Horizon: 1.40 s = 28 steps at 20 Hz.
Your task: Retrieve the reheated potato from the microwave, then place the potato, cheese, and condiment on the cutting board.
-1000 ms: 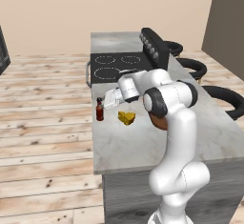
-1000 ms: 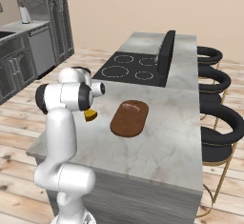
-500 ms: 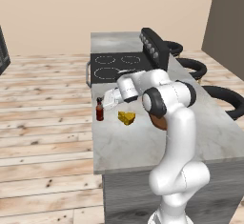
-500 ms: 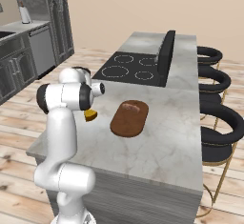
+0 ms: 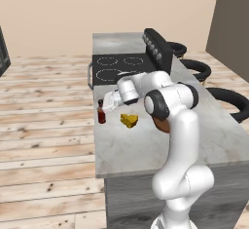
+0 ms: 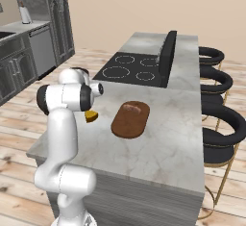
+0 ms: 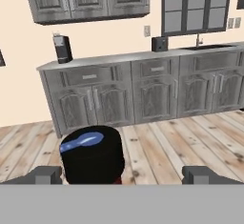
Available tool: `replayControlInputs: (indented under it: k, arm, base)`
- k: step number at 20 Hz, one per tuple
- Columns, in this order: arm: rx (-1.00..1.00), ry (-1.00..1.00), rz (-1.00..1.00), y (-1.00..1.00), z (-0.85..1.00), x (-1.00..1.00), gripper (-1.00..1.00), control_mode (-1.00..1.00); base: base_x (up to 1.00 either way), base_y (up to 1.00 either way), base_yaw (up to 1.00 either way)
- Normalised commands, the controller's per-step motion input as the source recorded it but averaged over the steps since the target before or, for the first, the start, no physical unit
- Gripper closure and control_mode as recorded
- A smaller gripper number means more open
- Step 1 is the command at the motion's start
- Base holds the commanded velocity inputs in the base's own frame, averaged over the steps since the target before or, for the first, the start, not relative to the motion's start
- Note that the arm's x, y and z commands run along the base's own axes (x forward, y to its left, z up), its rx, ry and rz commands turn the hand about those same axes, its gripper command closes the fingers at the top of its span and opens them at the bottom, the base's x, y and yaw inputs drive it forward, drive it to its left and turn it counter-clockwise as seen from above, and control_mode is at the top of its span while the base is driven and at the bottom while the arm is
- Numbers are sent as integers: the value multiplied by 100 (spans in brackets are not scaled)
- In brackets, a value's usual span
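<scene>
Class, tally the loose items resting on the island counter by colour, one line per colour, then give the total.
Dark red: 1, the condiment bottle
Yellow: 1, the cheese wedge
Reddish-brown: 1, the cutting board
Pale tan-pink: 1, the potato, lying on the board
Total: 4

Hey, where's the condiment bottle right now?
The condiment stands on the counter's left edge in the left base view, just left of the cheese. In the hand view its black cap sits between the open gripper's fingertips.
</scene>
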Motion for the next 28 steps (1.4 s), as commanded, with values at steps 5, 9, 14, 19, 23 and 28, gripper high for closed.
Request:
replayControlInputs:
  k: [5,9,14,19,23,28]
  arm:
    - [0,0,0,1,-6,14,100,-100]
    - [0,0,0,-3,-7,13,100,-100]
    - [0,0,0,-10,-6,5,100,-100]
    - [0,0,0,-12,3,-5,100,-100]
    - [0,0,0,-19,32,-23,100,-100]
    - [1,0,0,-34,48,-29,100,-100]
  base:
    - [0,0,0]
    - [0,0,0]
    - [0,0,0]
    - [0,0,0]
    - [0,0,0]
    - [0,0,0]
